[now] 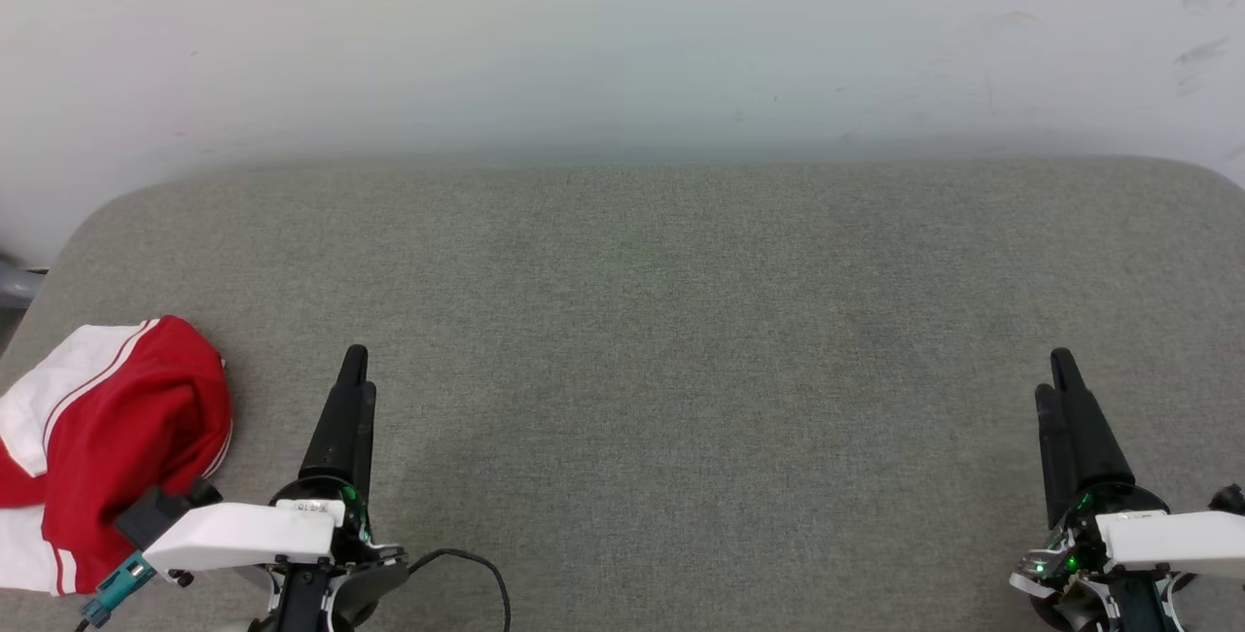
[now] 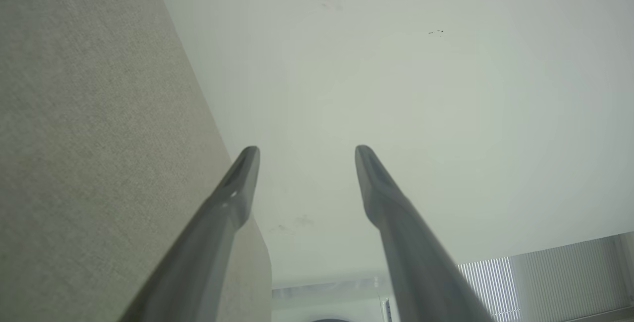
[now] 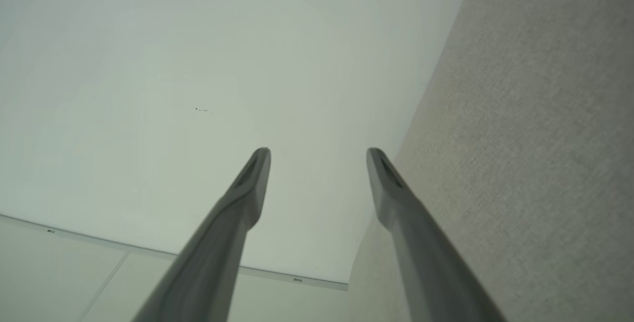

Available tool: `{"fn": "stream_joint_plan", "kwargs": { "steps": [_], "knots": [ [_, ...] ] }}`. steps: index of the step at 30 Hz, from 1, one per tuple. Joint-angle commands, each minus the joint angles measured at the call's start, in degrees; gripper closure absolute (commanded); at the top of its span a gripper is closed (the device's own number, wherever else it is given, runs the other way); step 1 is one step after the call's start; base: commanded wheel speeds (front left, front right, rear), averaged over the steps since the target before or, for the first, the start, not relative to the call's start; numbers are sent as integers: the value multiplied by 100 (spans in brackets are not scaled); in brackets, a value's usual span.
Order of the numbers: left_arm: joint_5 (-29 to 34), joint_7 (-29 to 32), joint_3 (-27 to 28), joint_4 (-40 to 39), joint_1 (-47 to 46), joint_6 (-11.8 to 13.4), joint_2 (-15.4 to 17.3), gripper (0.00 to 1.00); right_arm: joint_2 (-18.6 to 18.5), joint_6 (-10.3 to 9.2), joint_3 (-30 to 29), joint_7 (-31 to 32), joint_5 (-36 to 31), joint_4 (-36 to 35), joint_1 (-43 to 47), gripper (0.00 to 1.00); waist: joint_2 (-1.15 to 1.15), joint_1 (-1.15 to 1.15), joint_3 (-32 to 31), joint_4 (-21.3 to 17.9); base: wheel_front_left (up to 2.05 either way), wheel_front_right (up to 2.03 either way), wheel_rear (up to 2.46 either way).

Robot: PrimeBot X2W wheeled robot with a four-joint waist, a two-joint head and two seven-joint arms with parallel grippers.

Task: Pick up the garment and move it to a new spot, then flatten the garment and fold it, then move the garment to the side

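Grey cushion [image 1: 681,321]; garment [image 1: 136,418] half off-frame left

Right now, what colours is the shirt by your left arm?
The shirt is red with white panels and thin striped trim, best seen in the head view.

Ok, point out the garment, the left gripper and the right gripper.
garment [image 1: 146,418], head view, red body fabric.
left gripper [image 2: 307,149], left wrist view, midway between fingertips.
right gripper [image 3: 318,150], right wrist view, midway between fingertips.
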Motion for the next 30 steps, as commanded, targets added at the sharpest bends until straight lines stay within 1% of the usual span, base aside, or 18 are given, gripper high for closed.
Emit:
{"fn": "stream_joint_plan", "kwargs": {
  "steps": [1, 4, 6, 15, 25, 30],
  "knots": [
    [240, -67, -80, -100, -75, -10, 115, 0, -24, 0, -33, -55, -236, -152, -33, 0, 0, 0, 0, 0, 0, 0, 0],
    [852, -139, -112, -70, -72, -11, 154, 0, -24, 0, -82, -123, -835, -236, -15, 0, 0, 0, -3, 6, 0, 0, 0],
    [1265, -183, -90, -87, -50, -11, 108, 0, -32, 0, -70, -167, -1301, -287, 1, 0, 0, 0, -5, 8, 0, 0, 0],
    [3097, -370, 63, -257, 74, -13, -31, 0, -17, 0, 19, -350, -2972, -474, 38, 0, 0, 0, -15, 9, 0, 0, 0],
    [4619, -555, 52, -386, 162, 13, -51, 0, -10, 0, 140, -538, -4427, -570, 149, 0, 0, 0, -25, 28, 0, 0, 0],
    [5280, -644, -95, -388, 199, 108, 88, 0, -10, 0, 119, -525, -5127, -591, 193, 0, 0, 0, -29, 35, 0, 0, 0]
  ]
}}
